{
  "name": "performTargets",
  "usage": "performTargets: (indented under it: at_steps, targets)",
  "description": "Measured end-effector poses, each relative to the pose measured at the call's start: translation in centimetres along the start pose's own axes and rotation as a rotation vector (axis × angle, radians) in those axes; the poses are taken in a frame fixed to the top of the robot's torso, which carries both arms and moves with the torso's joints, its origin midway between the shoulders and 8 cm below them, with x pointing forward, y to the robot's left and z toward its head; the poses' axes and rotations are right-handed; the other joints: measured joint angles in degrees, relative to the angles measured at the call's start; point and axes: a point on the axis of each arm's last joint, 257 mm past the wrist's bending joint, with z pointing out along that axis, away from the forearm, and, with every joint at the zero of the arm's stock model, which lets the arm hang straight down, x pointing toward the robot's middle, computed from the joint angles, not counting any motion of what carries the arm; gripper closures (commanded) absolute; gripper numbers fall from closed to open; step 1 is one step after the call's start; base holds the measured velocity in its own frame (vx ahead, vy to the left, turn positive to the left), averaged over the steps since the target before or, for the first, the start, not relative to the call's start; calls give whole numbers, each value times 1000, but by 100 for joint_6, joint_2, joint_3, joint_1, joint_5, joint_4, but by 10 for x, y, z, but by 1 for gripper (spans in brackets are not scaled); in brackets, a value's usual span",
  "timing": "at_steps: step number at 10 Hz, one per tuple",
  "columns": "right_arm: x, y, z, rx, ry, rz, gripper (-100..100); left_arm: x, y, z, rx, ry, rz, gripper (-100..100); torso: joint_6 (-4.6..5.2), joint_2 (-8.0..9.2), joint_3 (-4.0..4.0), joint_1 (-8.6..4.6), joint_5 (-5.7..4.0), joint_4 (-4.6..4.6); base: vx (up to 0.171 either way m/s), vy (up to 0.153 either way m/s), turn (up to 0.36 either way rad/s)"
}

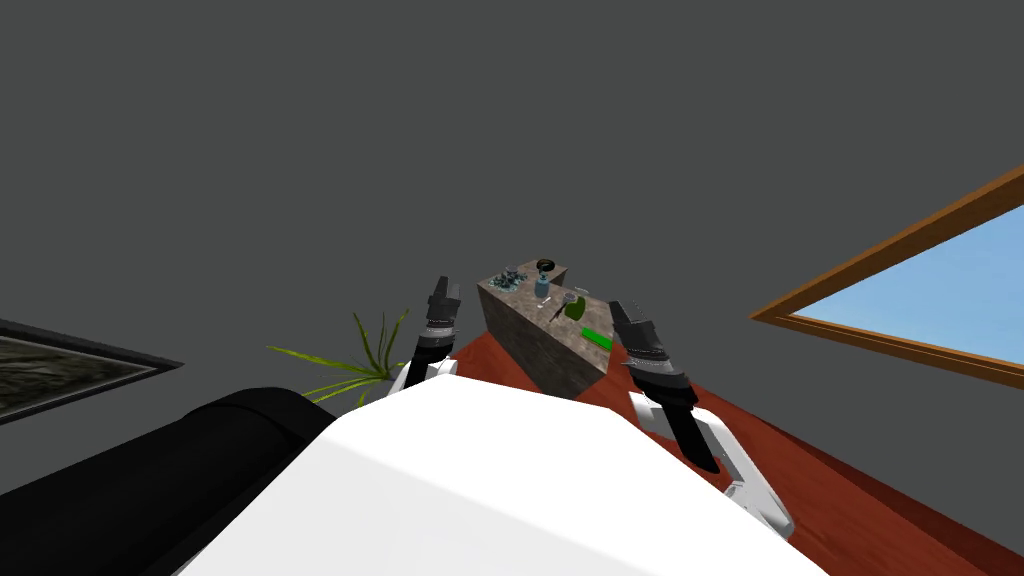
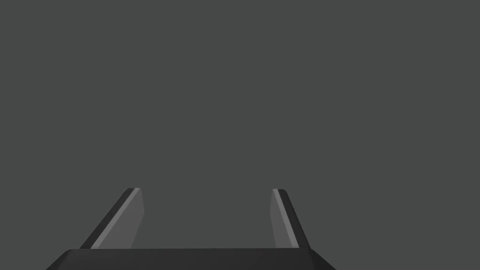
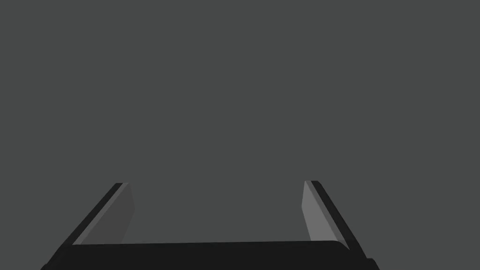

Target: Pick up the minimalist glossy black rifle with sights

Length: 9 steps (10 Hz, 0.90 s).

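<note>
table point(image 1: 530, 340) of stone ahead; left claw point(image 2: 206, 190), right claw point(image 3: 215, 183) spread.

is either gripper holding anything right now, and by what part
Nothing is held. The left gripper and the right gripper both stand open and empty.

Dim, even grey light throughout; head view rolled, edges splayed.
</note>
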Motion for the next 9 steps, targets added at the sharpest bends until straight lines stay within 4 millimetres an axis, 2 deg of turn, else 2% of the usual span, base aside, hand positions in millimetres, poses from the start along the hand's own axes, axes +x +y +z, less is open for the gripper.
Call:
performTargets:
  at_steps: [9]
  targets:
    - [24,-32,-12,-83,157,-481,-100,0,0,0,0,0,0,0,4,-10,-5,2,0,-2,-35,-31,142]
